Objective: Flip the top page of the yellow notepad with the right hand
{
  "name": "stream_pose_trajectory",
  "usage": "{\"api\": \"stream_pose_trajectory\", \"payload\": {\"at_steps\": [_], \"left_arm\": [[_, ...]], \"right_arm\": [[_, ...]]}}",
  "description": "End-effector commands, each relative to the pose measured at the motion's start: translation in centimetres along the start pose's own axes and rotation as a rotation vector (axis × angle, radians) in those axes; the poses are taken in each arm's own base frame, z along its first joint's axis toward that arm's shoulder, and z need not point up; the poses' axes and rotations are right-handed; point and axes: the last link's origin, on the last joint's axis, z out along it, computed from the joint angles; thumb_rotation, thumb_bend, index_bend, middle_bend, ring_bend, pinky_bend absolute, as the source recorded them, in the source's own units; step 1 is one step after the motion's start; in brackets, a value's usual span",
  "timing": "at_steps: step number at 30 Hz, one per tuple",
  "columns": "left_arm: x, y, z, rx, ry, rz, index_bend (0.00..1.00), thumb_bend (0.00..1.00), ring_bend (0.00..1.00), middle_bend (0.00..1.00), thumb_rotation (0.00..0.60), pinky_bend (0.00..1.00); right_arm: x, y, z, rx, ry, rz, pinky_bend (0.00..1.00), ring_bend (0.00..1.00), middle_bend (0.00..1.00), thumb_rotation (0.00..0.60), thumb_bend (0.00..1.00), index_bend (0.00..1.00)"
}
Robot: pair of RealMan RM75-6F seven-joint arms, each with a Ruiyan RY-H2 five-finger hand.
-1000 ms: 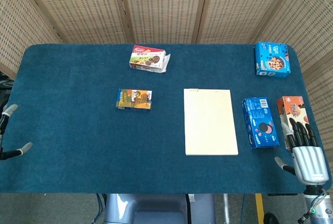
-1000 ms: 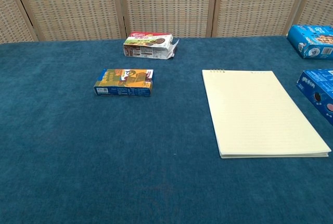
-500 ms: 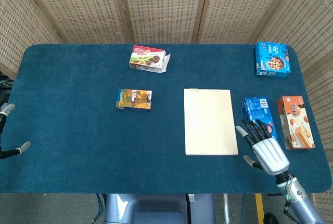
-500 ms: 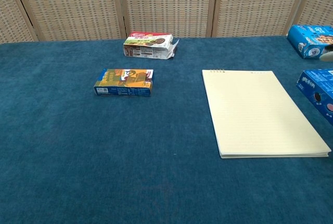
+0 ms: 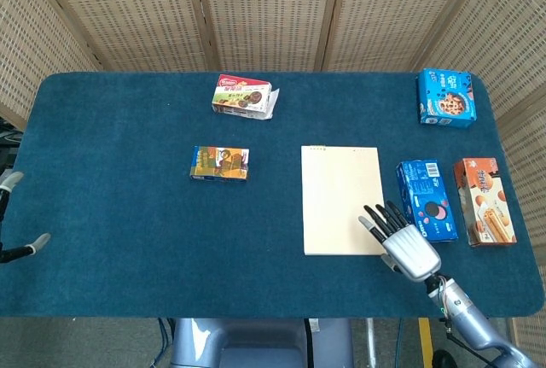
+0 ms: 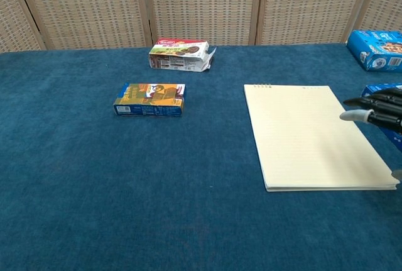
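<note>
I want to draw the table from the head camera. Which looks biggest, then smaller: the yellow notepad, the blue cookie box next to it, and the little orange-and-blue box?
1. Yellow notepad, clearly biggest.
2. Blue cookie box beside it.
3. Orange-and-blue box, smallest, well behind the blue one.

Both pictures were lit brightly and evenly, as if from lamps above. Only soft, faint shadows were seen beside the boxes and under the yellow notepad [image 5: 343, 200]. No glare was seen on the blue table cloth [image 5: 119, 172]. The colours were clear and most things were sharp. In the chest view, the right hand [image 6: 379, 111] was cut off at the edge.
</note>
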Motion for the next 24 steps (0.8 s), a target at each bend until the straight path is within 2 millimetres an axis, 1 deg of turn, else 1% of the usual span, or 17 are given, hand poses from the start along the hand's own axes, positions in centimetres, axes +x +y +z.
{"api": "stream_pose_trajectory", "payload": {"at_steps": [1, 13, 24], "left_arm": [[0.0, -0.1, 0.0, 0.002, 0.003, -0.001, 0.0, 0.0, 0.0, 0.0, 0.6, 0.0], [0.1, -0.3, 0.0, 0.012, -0.001, -0.016, 0.0, 0.0, 0.0, 0.0, 0.6, 0.0], [0.1, -0.4, 0.1, 0.013, -0.005, -0.018, 0.0, 0.0, 0.0, 0.0, 0.6, 0.0]], "right_arm": [[-0.8, -0.5, 0.4, 0.016, -0.014, -0.018, 0.0, 0.0, 0.0, 0.6, 0.36, 0.05], [-2.9, -0.5, 1.3, -0.004, -0.046, -0.011, 0.0, 0.0, 0.0, 0.6, 0.36, 0.05], [-3.7, -0.3, 1.6, -0.014, -0.056, -0.013, 0.0, 0.0, 0.0, 0.6, 0.36, 0.05]]}}
